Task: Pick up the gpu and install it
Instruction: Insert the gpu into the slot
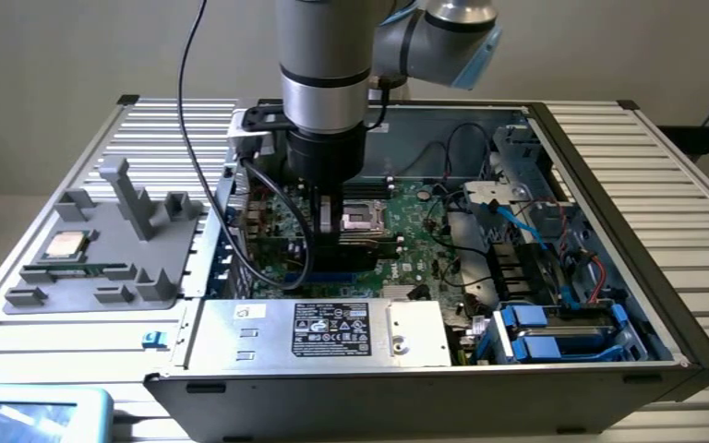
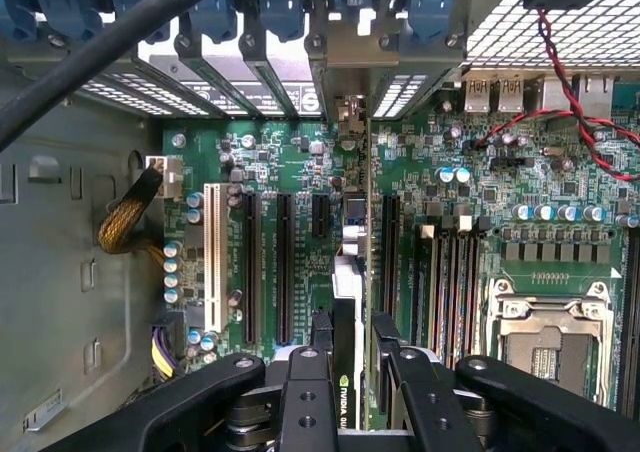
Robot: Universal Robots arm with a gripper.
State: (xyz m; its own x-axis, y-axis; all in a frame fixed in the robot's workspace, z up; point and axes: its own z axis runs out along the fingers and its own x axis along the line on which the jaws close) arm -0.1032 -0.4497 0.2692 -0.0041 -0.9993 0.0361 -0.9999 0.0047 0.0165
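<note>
Slatted metal table is carrying an open computer case. Inside, the gripper is pinching the gpu edge-on by its upper edge, over the long black slots. It's probably stiff, light and fragile, so gripping the flat faces suits it.

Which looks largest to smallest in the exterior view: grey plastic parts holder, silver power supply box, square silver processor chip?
1-2. Silver power supply box and grey plastic parts holder: look alike, not ranked.
3. Square silver processor chip.
</note>
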